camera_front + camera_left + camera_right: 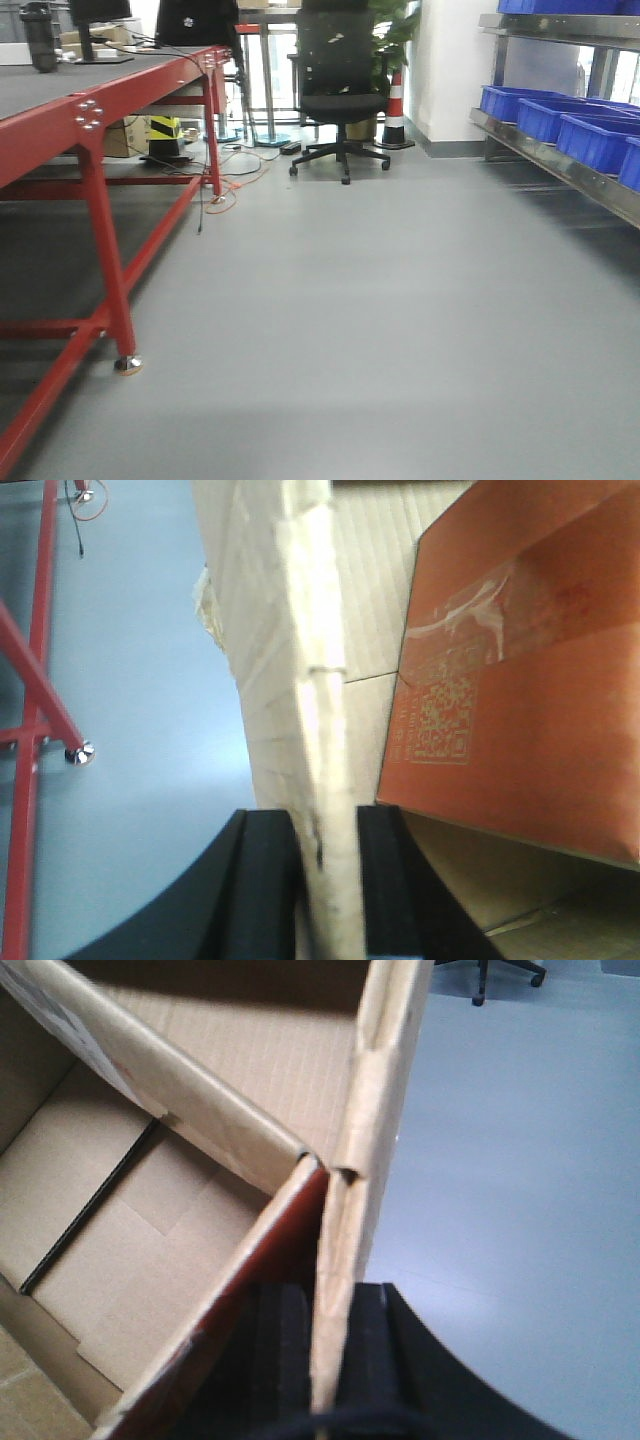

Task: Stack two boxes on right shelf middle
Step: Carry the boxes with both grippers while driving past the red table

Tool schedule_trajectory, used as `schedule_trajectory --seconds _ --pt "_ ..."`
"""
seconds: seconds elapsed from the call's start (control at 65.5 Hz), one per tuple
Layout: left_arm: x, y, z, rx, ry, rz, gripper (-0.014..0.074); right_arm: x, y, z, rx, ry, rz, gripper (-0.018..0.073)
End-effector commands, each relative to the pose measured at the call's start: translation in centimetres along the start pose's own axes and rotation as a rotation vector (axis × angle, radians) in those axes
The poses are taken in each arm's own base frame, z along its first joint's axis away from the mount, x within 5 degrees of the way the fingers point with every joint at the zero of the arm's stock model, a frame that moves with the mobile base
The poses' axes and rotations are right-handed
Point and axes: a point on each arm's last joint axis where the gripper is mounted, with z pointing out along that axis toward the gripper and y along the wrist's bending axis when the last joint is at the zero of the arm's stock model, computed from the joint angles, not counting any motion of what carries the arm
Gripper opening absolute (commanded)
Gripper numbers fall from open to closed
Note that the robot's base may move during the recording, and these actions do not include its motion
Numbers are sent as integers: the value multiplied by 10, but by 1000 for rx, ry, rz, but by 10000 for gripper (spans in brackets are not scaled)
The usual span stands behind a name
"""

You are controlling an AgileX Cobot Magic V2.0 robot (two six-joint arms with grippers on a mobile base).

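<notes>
Black-padded left gripper [328, 885] and right gripper [328, 1360] each pinch tight on an upright wall of an open brown corrugated cardboard carton [270, 630] over the grey floor [140, 680], while the shiny steel shelf [545, 160], loaded with blue plastic bins [595, 140], stands at right in the front view.
</notes>
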Motion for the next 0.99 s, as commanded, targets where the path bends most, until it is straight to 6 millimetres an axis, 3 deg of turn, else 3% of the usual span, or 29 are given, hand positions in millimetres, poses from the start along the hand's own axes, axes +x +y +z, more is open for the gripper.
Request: schedule_trajectory --seconds 0.0,0.977 --pt "-7 -2 -12 34 -73 -3 -111 -9 -2 -8 24 -84 -20 -151" --pt "-7 -2 -12 35 -75 -3 -111 -9 -2 -8 24 -84 -20 -151"
